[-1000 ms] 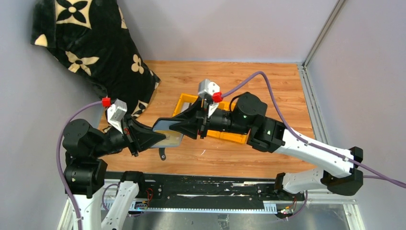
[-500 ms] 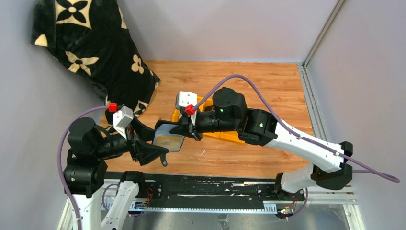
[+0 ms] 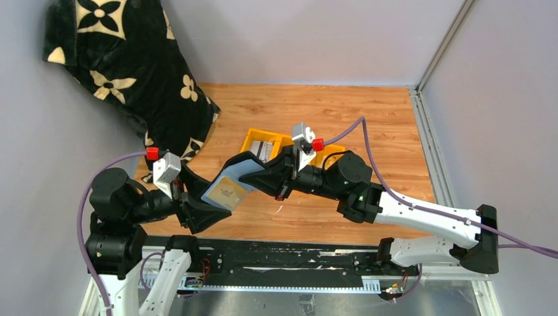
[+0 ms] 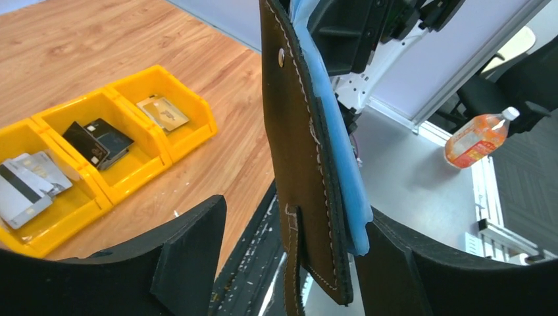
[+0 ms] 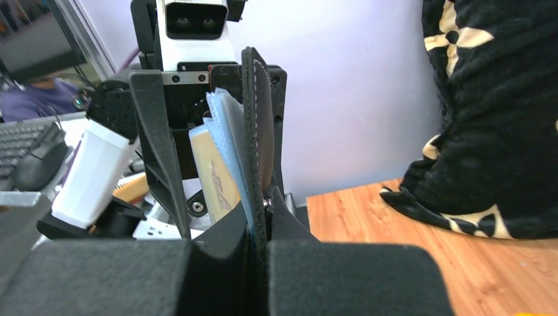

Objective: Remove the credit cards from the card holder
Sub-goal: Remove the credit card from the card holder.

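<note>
The card holder (image 3: 238,172) is held up off the table, black outside and pale blue inside, with a tan credit card (image 3: 227,193) showing in its pocket. My right gripper (image 3: 255,175) is shut on its upper edge; in the right wrist view the jaws pinch the holder (image 5: 258,131) and the tan card (image 5: 214,171) stands beside it. My left gripper (image 3: 214,199) is open, its fingers either side of the holder's lower end (image 4: 306,197) without pinching it. More credit cards lie in the yellow tray (image 4: 197,122): silvery (image 4: 23,187), black (image 4: 99,141) and tan (image 4: 164,113).
The yellow tray (image 3: 253,137) sits on the wooden table behind the grippers. A black blanket with cream flowers (image 3: 125,59) is heaped at the back left. An orange drink bottle (image 4: 477,138) lies off the table's front edge.
My left gripper has opened and let go of the holder. My right gripper has shut on the holder and now holds it up off the table.
</note>
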